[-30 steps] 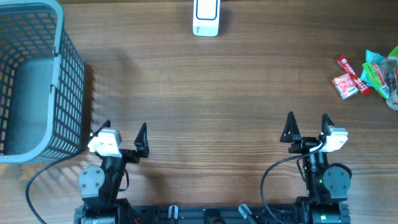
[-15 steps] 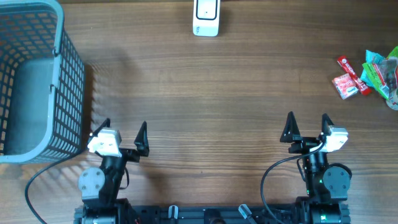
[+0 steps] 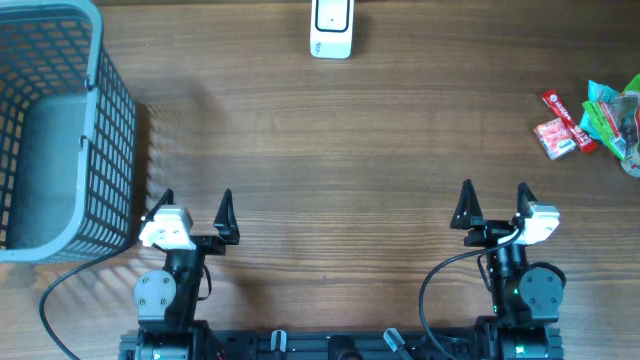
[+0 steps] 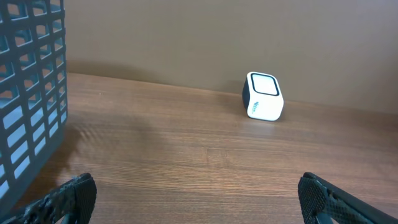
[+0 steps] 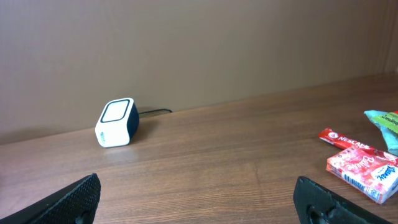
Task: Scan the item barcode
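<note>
The white barcode scanner [image 3: 331,28] stands at the table's far edge, centre; it also shows in the left wrist view [image 4: 265,96] and the right wrist view [image 5: 117,122]. The items lie at the far right: a pink packet [image 3: 557,137] [image 5: 364,168], a red stick pack [image 3: 567,108] [image 5: 345,138] and a green packet [image 3: 612,115] [image 5: 382,118]. My left gripper [image 3: 196,203] [image 4: 196,199] hangs open and empty near the front edge. My right gripper [image 3: 494,195] [image 5: 199,199] is open and empty too, well short of the items.
A grey-blue mesh basket [image 3: 110,150] [image 4: 31,93] fills the left side, close beside the left gripper. Bare wood lies between both grippers and the scanner. A brown wall rises behind the table.
The left gripper has turned slightly and shifted a little left and forward. The right arm has not moved.
</note>
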Robot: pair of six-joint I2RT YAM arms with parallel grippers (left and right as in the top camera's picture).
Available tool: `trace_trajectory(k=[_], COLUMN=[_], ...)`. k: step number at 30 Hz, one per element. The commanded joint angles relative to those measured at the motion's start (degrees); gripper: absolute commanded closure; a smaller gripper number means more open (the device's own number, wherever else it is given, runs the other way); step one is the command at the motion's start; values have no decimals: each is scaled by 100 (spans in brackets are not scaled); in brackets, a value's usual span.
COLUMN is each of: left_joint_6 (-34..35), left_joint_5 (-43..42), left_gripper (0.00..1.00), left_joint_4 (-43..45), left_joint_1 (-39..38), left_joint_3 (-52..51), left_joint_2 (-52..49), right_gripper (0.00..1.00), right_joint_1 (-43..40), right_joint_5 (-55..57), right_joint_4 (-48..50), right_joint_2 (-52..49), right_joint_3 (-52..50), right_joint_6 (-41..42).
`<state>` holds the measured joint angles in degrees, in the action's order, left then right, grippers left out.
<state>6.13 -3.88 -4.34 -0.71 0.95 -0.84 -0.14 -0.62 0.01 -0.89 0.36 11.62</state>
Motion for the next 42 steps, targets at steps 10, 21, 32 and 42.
trace_trajectory(k=[10,21,32,42], left_joint_6=[337,337,173,-695], left_joint_5=[57,59,179,-310], left_gripper=[0,0,0,0], left_joint_4=[9,9,31,46], left_joint_1=[-31,-68,-61,-63], left_joint_3=[-61,-61,-61,-61], left_joint_2=[-780,-313,63,63], right_gripper=[0,0,0,0], right_joint_1=[28,28,28,28], right_joint_5=[13,13,13,13], right_joint_4=[31,31,31,31], right_joint_2=[68,68,68,68], right_joint_3=[-7,-7,-7,-7], right_joint_6=[-101,-101,-101,-101])
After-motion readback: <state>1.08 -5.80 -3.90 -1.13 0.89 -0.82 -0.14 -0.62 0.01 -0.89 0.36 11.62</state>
